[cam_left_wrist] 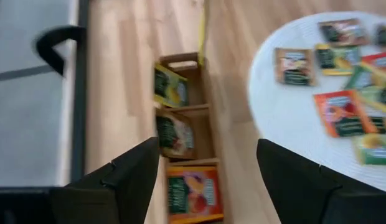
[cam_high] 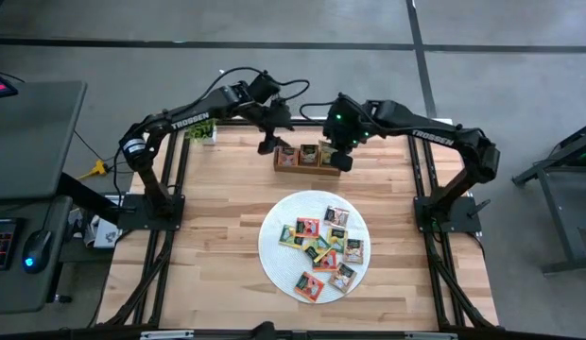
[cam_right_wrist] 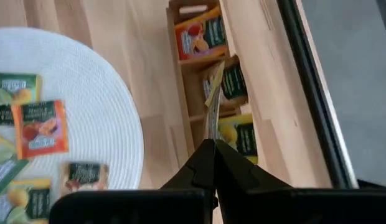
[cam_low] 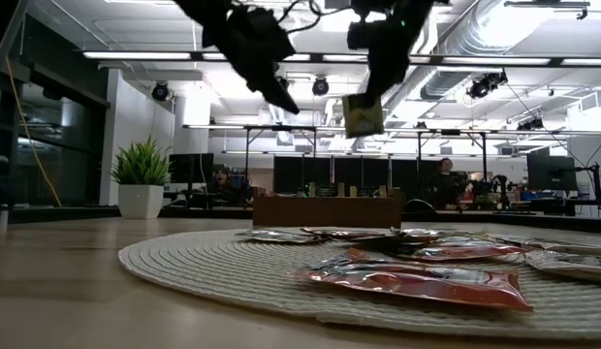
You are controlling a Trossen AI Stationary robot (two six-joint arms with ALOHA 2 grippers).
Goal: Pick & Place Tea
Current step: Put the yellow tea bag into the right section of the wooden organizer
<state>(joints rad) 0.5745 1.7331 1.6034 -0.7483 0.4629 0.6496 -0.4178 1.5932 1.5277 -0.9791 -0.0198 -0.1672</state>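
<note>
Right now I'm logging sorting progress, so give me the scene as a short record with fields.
left gripper: open, empty, above the tray's left end
right gripper: shut on a yellow-green packet, above the tray
tray: wooden, three compartments, each holding tea
mat: round, white, about ten packets lying on it
plant: potted, at the table's far left

We see two matte black jointed arms, the left arm (cam_high: pixel 170 121) and right arm (cam_high: pixel 435 132), each lettered TROSSEN in white, with looping black cables, a green light on the right wrist, and dark wedge-shaped fingers (cam_left_wrist: pixel 127 180).
</note>
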